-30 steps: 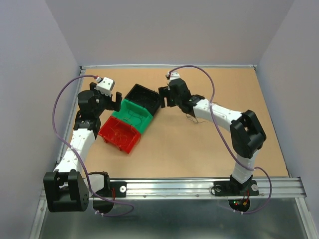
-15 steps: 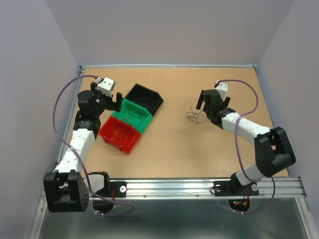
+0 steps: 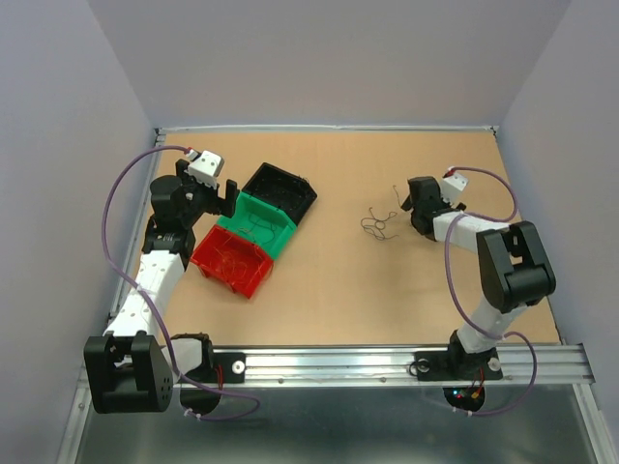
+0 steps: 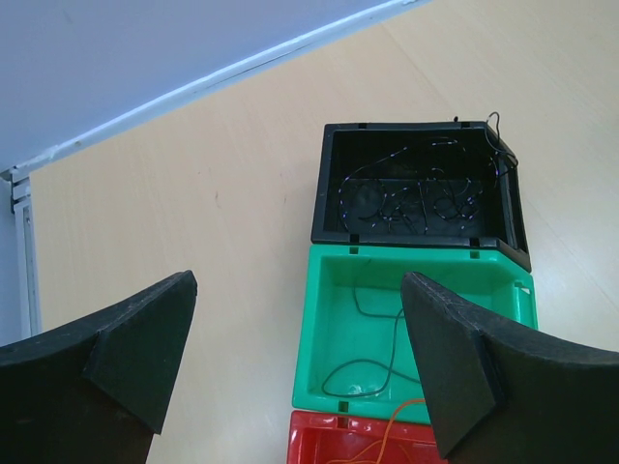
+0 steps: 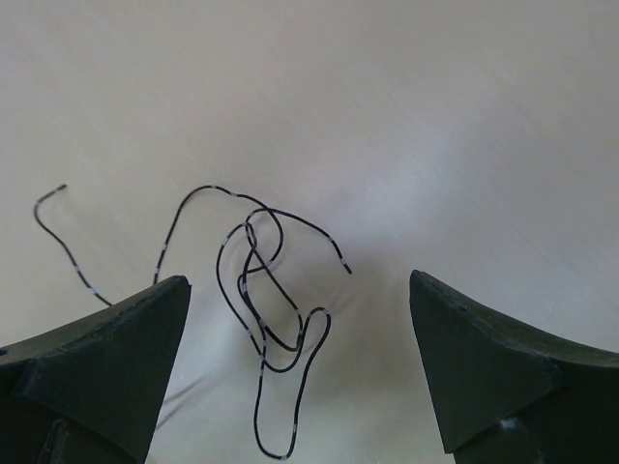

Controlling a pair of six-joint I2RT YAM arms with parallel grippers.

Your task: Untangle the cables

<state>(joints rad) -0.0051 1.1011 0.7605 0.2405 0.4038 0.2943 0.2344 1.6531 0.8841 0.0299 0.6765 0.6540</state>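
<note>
The loose cables (image 3: 375, 226) lay as a small dark tangle of thin looping strands on the tan table (image 3: 338, 300), right of its middle. In the right wrist view the cables (image 5: 271, 290) lay flat on the surface, with one strand trailing off to the left, touching neither finger. The right gripper (image 3: 408, 203) sat just to the right of the tangle, jaws spread wide and holding nothing; seen from its own camera, the right gripper (image 5: 298, 285) framed the tangle between its two dark fingers.

Bare tabletop surrounded the tangle towards the back wall, the near rail (image 3: 387, 362) and the left. The folded right arm stood between the tangle and the table's right edge, near the side wall.

Well apart to the left, three bins stood touching in a diagonal row. The black bin (image 3: 280, 190) held several dark wires (image 4: 416, 198), one hooking over its far right corner. The green bin (image 3: 256, 224) held a single dark wire (image 4: 372, 362). The red bin (image 3: 230, 259) showed an orange wire (image 4: 387, 447) at the picture's lower edge.

The left gripper (image 3: 224, 198) hung just left of the bins, close to the left wall, wide open and empty; in its own view the left gripper (image 4: 300, 280) looked down over the row.
</note>
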